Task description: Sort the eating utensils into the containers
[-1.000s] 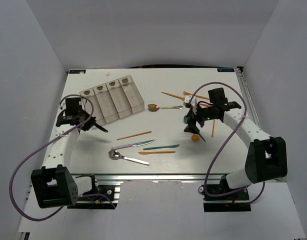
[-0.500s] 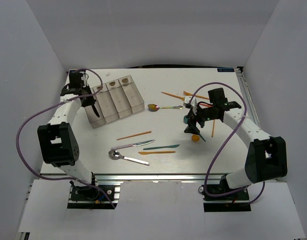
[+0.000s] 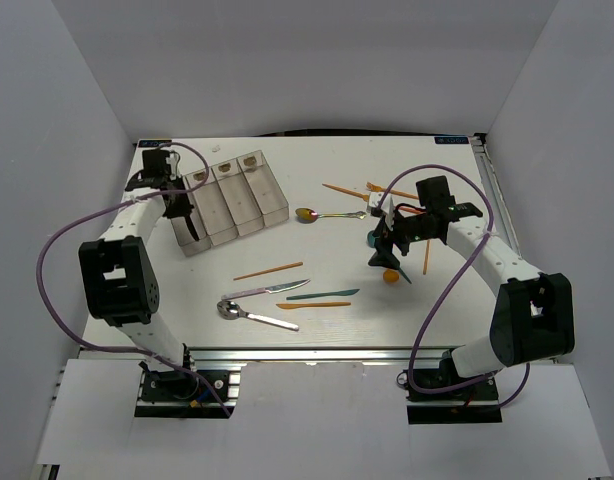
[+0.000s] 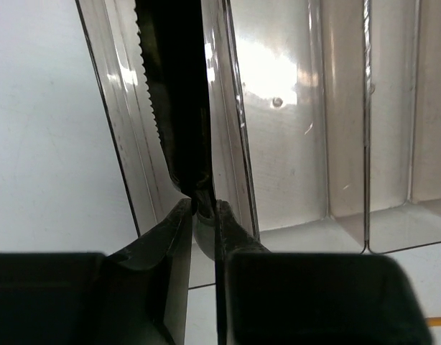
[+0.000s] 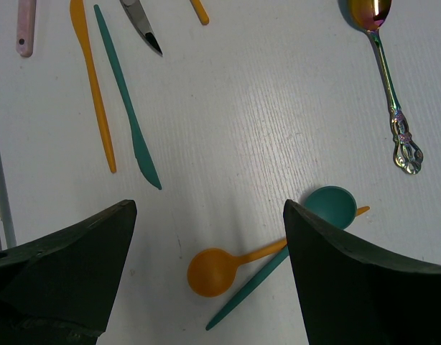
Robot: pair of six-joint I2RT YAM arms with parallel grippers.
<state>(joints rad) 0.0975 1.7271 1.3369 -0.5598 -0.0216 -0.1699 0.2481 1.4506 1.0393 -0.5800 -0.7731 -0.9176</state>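
Now | I see left gripper (image 4: pixel 200 208) pinching black knife (image 4: pixel 179 93) at leftmost of containers (image 4: pixel 292 144) | right gripper (image 5: pixel 210 215) wide above orange spoon (image 5: pixel 210 272)

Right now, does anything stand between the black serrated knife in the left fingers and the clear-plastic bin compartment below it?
Nothing visible does. The left fingers are shut on the black serrated knife, whose blade lies between the walls of the end clear-plastic compartment; no other utensil shows inside it.

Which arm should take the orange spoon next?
Right. The right gripper, open, hangs over the orange spoon; the left gripper is shut on a black knife at the leftmost bin.
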